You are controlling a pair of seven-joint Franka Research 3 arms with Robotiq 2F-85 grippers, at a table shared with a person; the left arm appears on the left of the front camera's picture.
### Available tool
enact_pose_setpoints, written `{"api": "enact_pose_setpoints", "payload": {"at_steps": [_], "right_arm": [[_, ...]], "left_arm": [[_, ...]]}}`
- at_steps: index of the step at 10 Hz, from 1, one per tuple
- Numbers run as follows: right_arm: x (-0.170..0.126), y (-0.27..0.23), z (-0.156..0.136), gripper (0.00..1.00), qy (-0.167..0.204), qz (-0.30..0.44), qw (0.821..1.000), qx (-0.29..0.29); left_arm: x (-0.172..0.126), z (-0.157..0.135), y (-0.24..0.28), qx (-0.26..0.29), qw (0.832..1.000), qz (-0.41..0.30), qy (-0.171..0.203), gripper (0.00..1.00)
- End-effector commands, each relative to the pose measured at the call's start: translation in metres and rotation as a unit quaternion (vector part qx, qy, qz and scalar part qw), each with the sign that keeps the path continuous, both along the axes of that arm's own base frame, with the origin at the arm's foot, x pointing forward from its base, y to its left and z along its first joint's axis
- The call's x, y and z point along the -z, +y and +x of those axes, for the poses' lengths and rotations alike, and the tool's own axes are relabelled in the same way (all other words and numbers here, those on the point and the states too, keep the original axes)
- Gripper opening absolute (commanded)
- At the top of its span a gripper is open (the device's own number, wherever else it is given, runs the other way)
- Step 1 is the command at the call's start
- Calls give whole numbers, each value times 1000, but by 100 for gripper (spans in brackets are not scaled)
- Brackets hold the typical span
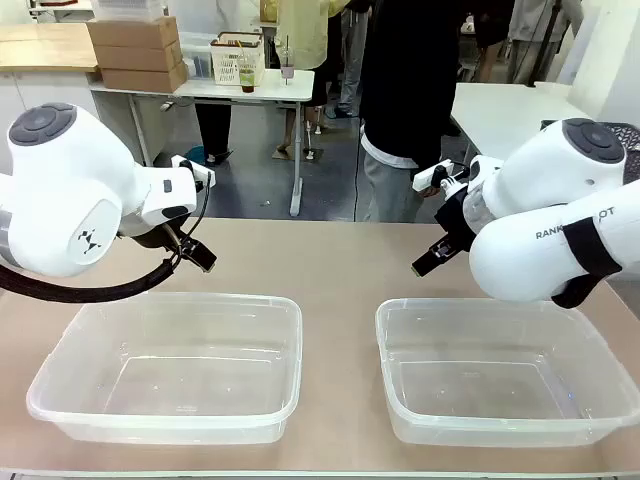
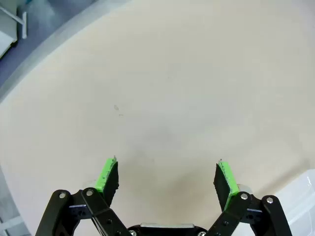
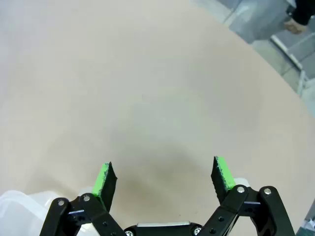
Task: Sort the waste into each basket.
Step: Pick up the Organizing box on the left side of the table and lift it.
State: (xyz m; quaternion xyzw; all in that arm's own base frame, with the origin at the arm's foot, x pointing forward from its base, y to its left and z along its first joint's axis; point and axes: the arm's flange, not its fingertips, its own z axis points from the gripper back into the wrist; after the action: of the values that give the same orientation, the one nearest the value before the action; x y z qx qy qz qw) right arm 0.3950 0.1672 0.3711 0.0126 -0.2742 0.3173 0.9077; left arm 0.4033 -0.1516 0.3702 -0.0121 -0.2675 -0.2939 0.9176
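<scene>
Two clear plastic baskets sit side by side on the beige table, the left basket (image 1: 170, 368) and the right basket (image 1: 505, 372); both hold nothing. The waste is out of view. My left gripper (image 1: 195, 255) hangs above the table just behind the left basket. In the left wrist view my left gripper (image 2: 166, 179) is open over bare tabletop, nothing between its green pads. My right gripper (image 1: 430, 258) hovers behind the right basket. The right wrist view has my right gripper (image 3: 163, 178) open too, over bare table.
A person in dark clothes (image 1: 405, 100) stands at the far side of the table. Behind are a white table (image 1: 205, 90) with cardboard boxes and a small basket. A corner of a clear tub (image 2: 304, 196) shows at the left wrist view's lower right.
</scene>
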Motion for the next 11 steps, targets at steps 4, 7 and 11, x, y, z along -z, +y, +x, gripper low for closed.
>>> {"api": "enact_pose_setpoints", "payload": {"at_steps": [4, 7, 11], "right_arm": [[0, 0, 0, 100, 0, 0, 1000, 0], [0, 0, 0, 100, 0, 0, 1000, 0], [0, 0, 0, 100, 0, 0, 1000, 0]], "left_arm": [[0, 0, 0, 0, 1000, 0, 0, 100], [0, 0, 0, 0, 1000, 0, 0, 100], [0, 0, 0, 0, 1000, 0, 0, 100]]}}
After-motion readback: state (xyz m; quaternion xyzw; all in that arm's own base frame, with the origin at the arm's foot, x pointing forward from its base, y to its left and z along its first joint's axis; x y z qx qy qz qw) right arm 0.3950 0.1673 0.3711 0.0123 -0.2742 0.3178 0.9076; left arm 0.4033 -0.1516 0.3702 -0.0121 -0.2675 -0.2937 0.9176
